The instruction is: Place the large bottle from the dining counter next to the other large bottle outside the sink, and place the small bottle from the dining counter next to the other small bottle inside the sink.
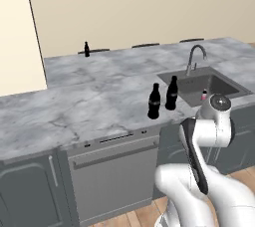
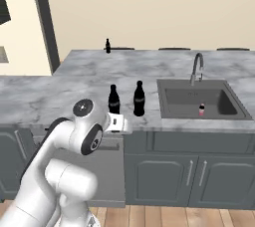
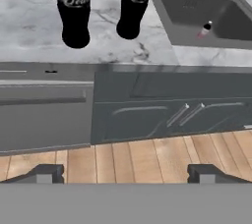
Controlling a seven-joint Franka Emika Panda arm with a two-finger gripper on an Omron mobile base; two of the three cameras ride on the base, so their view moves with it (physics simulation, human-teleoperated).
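Two large black bottles stand upright side by side on the marble counter, just left of the sink [image 1: 226, 87]: one [image 1: 154, 101] nearer me, the other [image 1: 172, 92] closer to the basin. They also appear as the left bottle [image 3: 74, 9] and right bottle [image 3: 132, 4] in the hand view. A small pink-and-white bottle [image 1: 203, 95] [image 2: 201, 109] stands inside the sink. A small dark bottle [image 1: 86, 49] [image 2: 107, 46] stands at the far edge of the dining counter [image 1: 124, 56]. My gripper [image 3: 125, 176] is open and holds nothing, in front of the counter edge and below the large bottles.
A gooseneck faucet [image 1: 194, 57] rises behind the sink. Below the counter are a dishwasher front [image 1: 114, 171] and grey cabinet doors [image 2: 194, 181]. Dark stool tops [image 1: 145, 45] line the far side. A cream wall corner [image 1: 20, 37] stands at left.
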